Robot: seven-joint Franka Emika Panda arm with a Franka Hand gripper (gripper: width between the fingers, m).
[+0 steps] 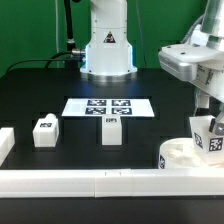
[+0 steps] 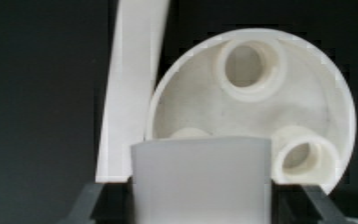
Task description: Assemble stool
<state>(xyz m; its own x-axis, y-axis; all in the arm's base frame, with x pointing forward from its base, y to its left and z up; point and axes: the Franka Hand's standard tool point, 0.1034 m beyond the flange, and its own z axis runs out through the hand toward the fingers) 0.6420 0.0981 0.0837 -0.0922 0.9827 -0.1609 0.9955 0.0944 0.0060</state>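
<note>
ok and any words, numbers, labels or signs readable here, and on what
No words, brands or numbers can be read.
Triangle sign on the white robot base: too small to read.
Black-and-white square tags, patterns not text: on the flat white marker board, the white plastic block leg at the exterior view's left, the middle block leg, and the third block leg by the round white seat.

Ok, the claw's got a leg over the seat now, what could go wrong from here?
1. The leg held in the claw already stands in the seat's third hole, but it could go in crooked as the claw turns it.
2. The seat lies close beside the border bar; an off-centre push might tip or slide it.
</note>
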